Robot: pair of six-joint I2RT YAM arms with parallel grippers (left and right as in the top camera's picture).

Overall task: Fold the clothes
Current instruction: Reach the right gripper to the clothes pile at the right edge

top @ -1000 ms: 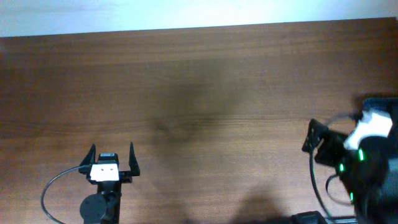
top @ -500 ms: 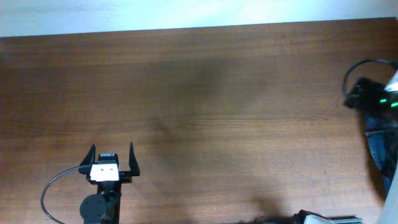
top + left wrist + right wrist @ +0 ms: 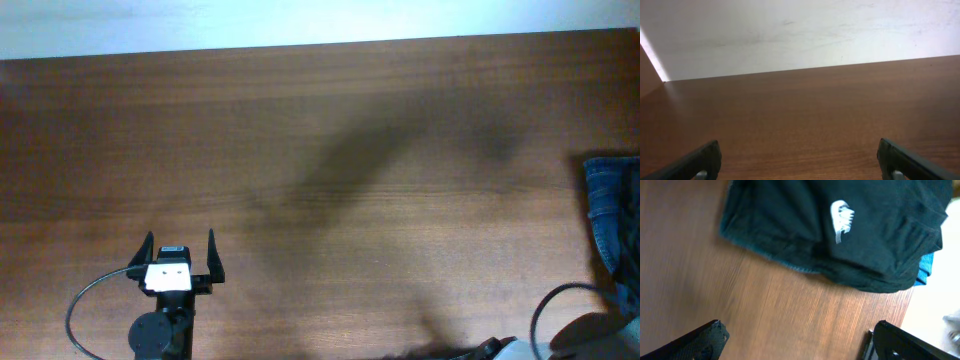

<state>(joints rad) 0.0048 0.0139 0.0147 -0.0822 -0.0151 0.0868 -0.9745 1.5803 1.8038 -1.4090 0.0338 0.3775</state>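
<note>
L tool (image 3: 181,245) hovers near-left above worktop (image 3: 350,150), fingers wide apart, holding nothing. R tool (image 3: 800,342) is also spread wide and empty, just short of black T-shirt (image 3: 865,245). The shirt lies bunched w/ white logo (image 3: 842,215) up, partly over blue denim garment (image 3: 605,205) at worktop's right edge.

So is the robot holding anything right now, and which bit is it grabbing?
Nothing is held. The left gripper is open and empty, and the right gripper is open above the black T-shirt, not gripping it.
</note>
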